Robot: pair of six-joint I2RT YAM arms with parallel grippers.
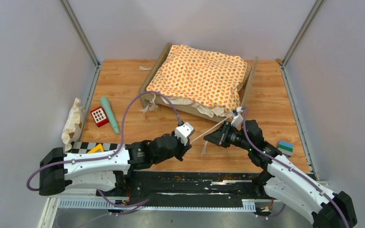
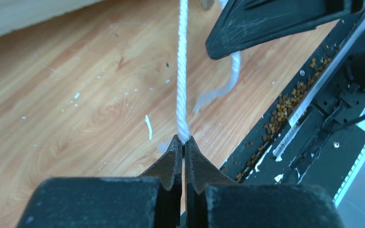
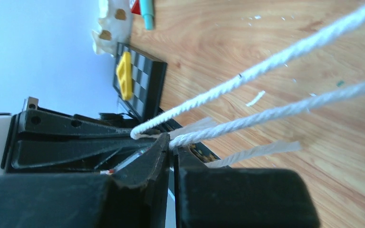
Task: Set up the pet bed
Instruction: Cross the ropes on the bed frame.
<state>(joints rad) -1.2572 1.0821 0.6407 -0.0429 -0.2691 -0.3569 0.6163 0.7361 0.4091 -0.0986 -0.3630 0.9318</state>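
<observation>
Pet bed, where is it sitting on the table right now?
In the top view the pet bed stands at the far middle of the table, under the orange-patterned cushion, its near right corner just beyond the right gripper.

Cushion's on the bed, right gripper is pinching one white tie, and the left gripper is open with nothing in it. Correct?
Not quite. The left gripper is shut on a second white tie; the left wrist view shows it. The rest holds: cushion on the bed, right gripper pinching the first tie.
</observation>
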